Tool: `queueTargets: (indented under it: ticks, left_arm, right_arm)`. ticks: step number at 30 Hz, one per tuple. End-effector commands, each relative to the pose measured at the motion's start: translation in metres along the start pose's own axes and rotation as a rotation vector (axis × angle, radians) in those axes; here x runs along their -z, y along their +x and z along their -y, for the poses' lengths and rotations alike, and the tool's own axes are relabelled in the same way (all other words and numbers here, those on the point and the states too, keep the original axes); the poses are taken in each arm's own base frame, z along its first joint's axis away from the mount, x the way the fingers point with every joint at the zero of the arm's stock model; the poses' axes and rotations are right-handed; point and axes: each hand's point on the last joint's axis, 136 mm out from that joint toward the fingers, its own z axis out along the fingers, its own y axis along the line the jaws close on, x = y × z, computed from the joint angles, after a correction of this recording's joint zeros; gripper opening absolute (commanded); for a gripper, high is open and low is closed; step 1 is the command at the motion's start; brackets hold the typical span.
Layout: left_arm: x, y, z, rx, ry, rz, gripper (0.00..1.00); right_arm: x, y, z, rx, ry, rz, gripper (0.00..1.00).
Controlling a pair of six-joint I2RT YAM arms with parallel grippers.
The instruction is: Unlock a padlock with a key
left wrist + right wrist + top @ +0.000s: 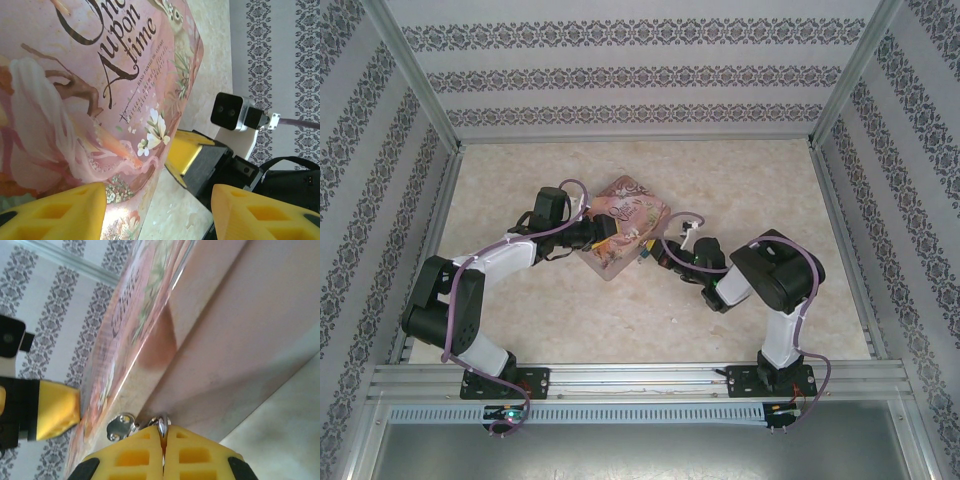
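Black-and-white left arm [495, 262], matching right arm [782, 338], purple cables [450, 310] along both, yellow grid-moulded claw fingers [55, 210]

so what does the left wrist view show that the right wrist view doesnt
Left wrist: the lettering and flowers on the lid of the tin, with the left jaws standing apart near its edge. Right wrist: the plain side of that box, with the right jaws shut on a small silver piece against it and a second silver bit beside it. Both: the pink box itself, the patterned wall and the pale tabletop.
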Motion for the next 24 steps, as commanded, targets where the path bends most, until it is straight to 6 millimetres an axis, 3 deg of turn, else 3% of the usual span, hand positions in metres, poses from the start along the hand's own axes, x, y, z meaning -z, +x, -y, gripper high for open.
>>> queueTargets:
  ticks: [1,4,11,17,19,24]
  left_arm:
    - [-0.008,0.052,-0.051,0.143,-0.147,-0.142,0.58]
    - [-0.007,0.051,-0.047,0.145,-0.132,-0.14,0.6]
    - [0.005,0.034,-0.01,0.117,-0.042,-0.08,0.63]
    - [0.032,0.016,0.017,0.037,-0.022,0.015,0.67]
    - [0.043,0.012,0.02,0.01,-0.034,0.053,0.68]
    - [0.074,0.004,0.015,-0.057,-0.104,0.158,0.73]
  right_arm:
    - [-0.003,-0.038,-0.028,0.005,-0.079,0.129,0.0]
    - [-0.002,-0.043,-0.025,0.004,-0.07,0.147,0.0]
    - [0.023,-0.051,-0.024,0.052,-0.018,0.193,0.0]
    - [0.052,-0.046,-0.033,0.14,0.041,0.155,0.0]
    - [0.061,-0.045,-0.042,0.175,0.056,0.137,0.0]
    - [0.091,-0.022,-0.04,0.197,0.144,0.021,0.0]
